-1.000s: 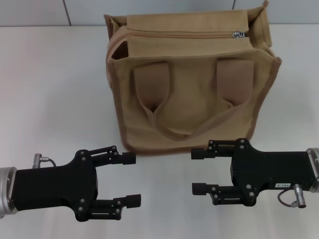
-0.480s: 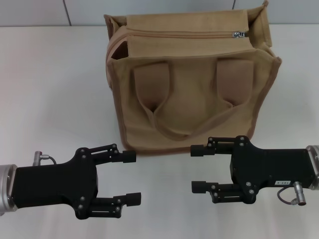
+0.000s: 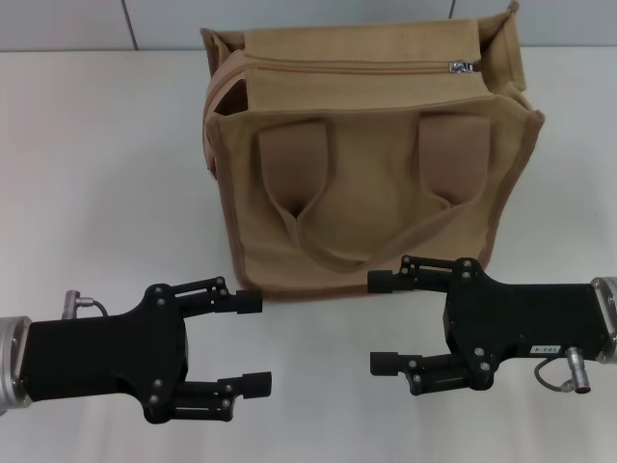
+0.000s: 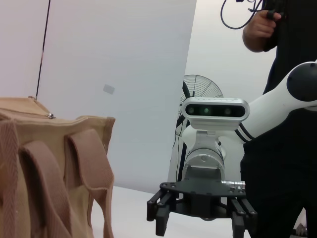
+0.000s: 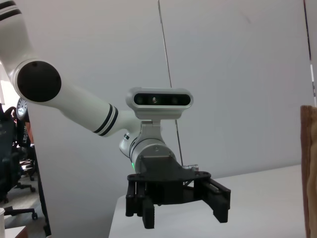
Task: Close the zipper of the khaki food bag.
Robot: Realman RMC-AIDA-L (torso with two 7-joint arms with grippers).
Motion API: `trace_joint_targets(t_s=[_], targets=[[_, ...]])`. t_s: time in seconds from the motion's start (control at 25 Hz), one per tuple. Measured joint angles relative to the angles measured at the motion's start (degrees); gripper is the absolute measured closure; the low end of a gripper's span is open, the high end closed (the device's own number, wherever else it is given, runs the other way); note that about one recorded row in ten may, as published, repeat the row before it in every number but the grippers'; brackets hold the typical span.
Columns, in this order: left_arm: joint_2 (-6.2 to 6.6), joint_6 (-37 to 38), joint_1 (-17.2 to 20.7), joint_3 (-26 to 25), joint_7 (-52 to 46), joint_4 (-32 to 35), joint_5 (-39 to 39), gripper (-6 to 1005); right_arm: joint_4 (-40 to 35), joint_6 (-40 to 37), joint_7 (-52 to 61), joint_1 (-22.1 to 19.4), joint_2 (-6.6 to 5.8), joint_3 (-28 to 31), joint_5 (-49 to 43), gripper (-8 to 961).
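The khaki food bag (image 3: 366,154) stands upright at the middle back of the white table, its strap handle hanging down its front. The zipper (image 3: 357,68) runs along its top, with the silver slider (image 3: 463,67) near the bag's right end. My left gripper (image 3: 253,343) is open and empty, in front of the bag's lower left corner. My right gripper (image 3: 383,321) is open and empty, just in front of the bag's lower right. The bag also shows in the left wrist view (image 4: 44,168), with the right gripper (image 4: 200,218) beyond it. The right wrist view shows the left gripper (image 5: 176,206) and the bag's edge (image 5: 309,163).
The white table (image 3: 106,174) spreads to both sides of the bag. A wall (image 3: 318,19) rises close behind it. A person in black (image 4: 292,99) stands beyond the right arm, near a fan (image 4: 198,89).
The right gripper has lifted slightly toward the bag's lower edge. The left gripper has hardly shifted. The bag has not moved.
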Motion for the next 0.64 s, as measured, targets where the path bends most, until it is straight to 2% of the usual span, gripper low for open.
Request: trace_joint_targets(t_s=[0.64], targets=[[0.00,0.07,0.01,0.00,-0.17,0.11,0.13,194,0.24,0.41,-0.05,-0.03,0.00,-0.32,0.11,144]])
